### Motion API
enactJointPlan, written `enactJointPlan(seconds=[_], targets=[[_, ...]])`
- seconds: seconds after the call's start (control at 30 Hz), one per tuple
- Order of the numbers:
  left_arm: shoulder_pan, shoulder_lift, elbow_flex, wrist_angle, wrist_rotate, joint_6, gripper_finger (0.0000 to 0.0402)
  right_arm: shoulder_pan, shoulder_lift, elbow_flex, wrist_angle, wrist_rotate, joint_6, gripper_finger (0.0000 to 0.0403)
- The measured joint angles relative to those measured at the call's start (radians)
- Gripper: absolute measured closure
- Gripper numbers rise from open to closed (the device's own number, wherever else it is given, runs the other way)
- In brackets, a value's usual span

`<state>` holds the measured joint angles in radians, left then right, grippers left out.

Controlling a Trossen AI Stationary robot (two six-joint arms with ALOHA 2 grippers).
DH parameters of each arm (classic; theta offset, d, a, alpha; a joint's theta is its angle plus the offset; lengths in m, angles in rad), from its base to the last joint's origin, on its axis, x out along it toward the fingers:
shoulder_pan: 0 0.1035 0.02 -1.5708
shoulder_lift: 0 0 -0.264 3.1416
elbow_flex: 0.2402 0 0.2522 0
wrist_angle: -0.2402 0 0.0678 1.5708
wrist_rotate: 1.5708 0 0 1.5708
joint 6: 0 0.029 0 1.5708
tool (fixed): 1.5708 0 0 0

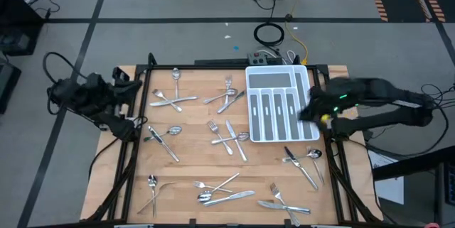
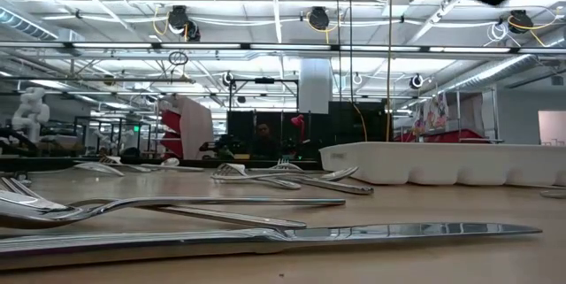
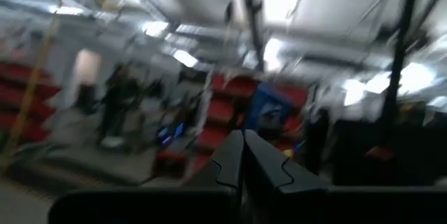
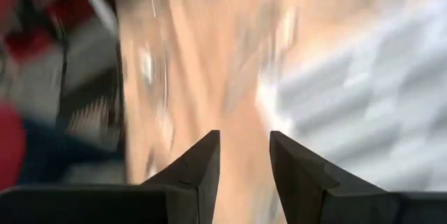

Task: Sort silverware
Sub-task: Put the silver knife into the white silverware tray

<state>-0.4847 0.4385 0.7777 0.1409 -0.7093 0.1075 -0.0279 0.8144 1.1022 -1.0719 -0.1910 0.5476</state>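
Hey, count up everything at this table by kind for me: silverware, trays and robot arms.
Silverware pieces: about 22, all lying loose; several overlap, so the exact number is unclear
White tray: 1
Robot arms: 2
Total: about 25

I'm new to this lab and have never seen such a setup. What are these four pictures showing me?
Two dark robot arms work at a wooden table. One picture looks straight down, one looks level across the tabletop, and two come from cameras on the wrists. Forks, spoons and knives lie scattered on the wood beside a white cutlery tray. The left gripper is shut and waits off the table's left edge, pointing into the room. The right gripper is open by the tray's right side. Neither holds anything.
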Motion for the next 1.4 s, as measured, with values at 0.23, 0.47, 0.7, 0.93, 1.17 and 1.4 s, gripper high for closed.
enactJointPlan(seconds=[0.23,0.47,0.7,0.93,1.17,1.4], targets=[[0.0,0.083,0.099,-0.08,-0.082,-0.021,0.0386,0.237,0.172,-0.001,-0.212,-0.117,0.266,0.0287],[0.0,0.063,0.108,-0.08,-0.168,-0.022,0.0386,0.506,0.245,-0.018,-0.239,0.182,0.758,0.0286],[0.0,0.058,0.108,-0.081,-0.238,-0.015,0.0386,0.687,0.338,-0.147,-0.148,0.158,1.104,0.0255],[0.0,0.058,0.108,-0.083,-0.243,-0.014,0.0386,0.725,0.445,-0.248,0.059,0.161,1.169,0.0185],[0.0,0.057,0.108,-0.083,-0.243,-0.014,0.0386,0.724,0.534,-0.311,0.112,0.163,1.169,0.0152],[0.0,0.057,0.108,-0.084,-0.243,-0.014,0.0386,0.724,0.578,-0.38,0.261,0.162,1.145,0.0155]])
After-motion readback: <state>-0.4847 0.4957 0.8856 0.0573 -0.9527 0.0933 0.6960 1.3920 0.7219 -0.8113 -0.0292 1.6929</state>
